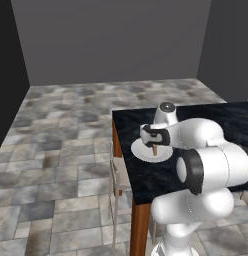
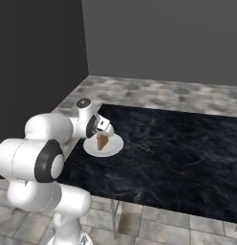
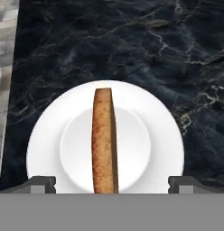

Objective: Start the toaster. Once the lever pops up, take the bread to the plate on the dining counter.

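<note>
Gripper [image 3: 111, 185] spread wide, fingers clear of the bread [image 3: 104, 140], which stands edge-up between them, over the plate [image 3: 46, 144].

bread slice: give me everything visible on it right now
The bread is a thin tan-brown slice with a darker crust edge, standing on edge rather than flat, over the middle of the white plate near the dining counter corner. The gripper sits directly above it, but its fingertips appear spread wide of the slice. Whether the lower edge touches the plate is unclear.
</note>
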